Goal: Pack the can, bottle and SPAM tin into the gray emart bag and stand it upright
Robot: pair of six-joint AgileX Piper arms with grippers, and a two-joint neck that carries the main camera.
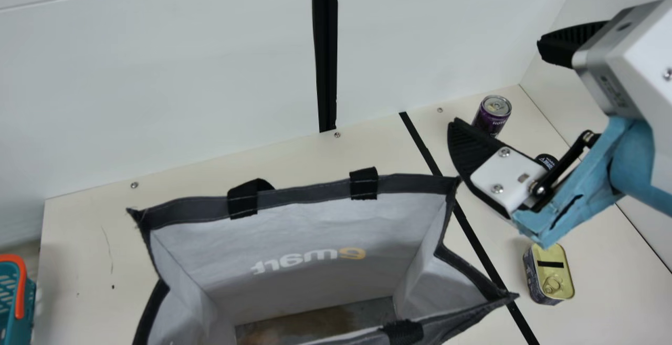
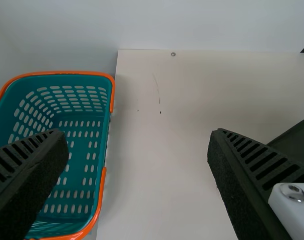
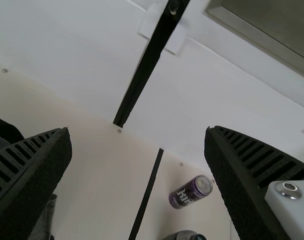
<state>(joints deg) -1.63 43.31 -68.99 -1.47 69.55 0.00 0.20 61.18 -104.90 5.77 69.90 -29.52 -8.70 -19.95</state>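
While the spread right gripper [image 1: 497,85] partly hides the bottle [image 1: 547,160], the left gripper [image 2: 137,134] gapes; the bag [image 1: 310,189] is cut off.

The bag [image 1: 315,219] stands on the counter [image 1: 79,240], with the basket [image 2: 84,132] to its left, beside the counter's edge. To the bag's right are the can [image 1: 492,116] near the wall [image 1: 157,72] behind, the bottle [image 1: 546,160] before it, and the tin [image 1: 550,274] (frontmost of the three).
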